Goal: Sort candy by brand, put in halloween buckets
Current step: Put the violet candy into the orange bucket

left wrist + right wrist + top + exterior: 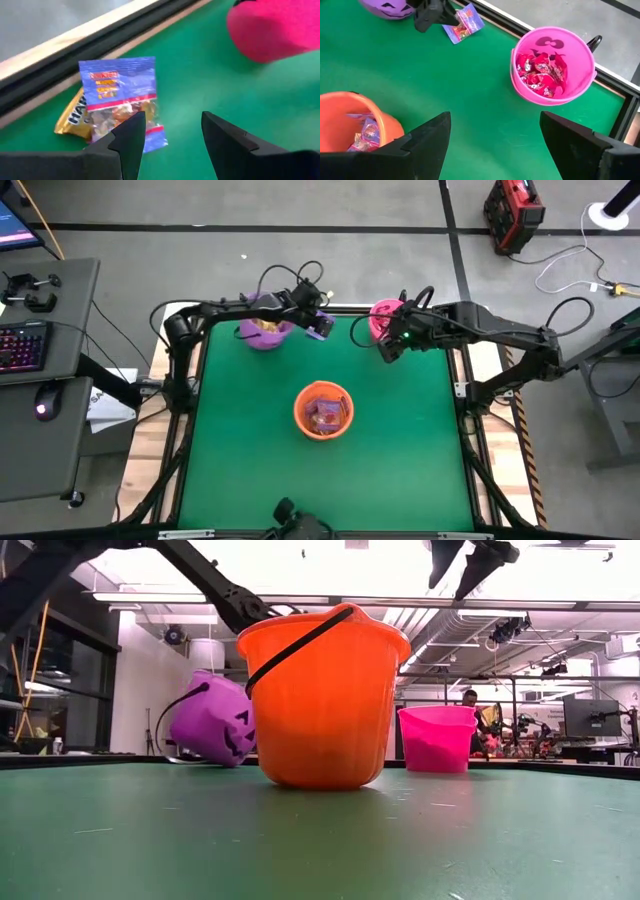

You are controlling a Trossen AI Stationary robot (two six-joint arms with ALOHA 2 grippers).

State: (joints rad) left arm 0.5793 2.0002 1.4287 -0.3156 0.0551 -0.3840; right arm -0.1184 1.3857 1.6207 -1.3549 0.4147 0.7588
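A blue-purple candy packet (120,92) lies flat on the green mat near the far edge, partly over a gold-brown packet (70,120). My left gripper (170,132) is open just above them, next to the tilted purple bucket (265,332). The same packet (464,22) shows beside the left gripper (434,12) in the right wrist view. My right gripper (495,135) is open and empty, raised above the mat near the pink bucket (552,65), which holds red candy. The orange bucket (323,408) at mid-table holds purple packets. My left gripper comes slanting down from above with its fingers apart. One finger (130,132) shows in front of the blue-purple packet's near corner (150,140). I cannot tell whether it touches the packet, which lies flat on the mat.
The table's black far rail (75,55) runs close behind the two packets. The purple bucket (205,720) leans over, its handle hanging to one side. Open green mat (400,460) stretches toward the near edge. A person (470,700) sits in the room beyond.
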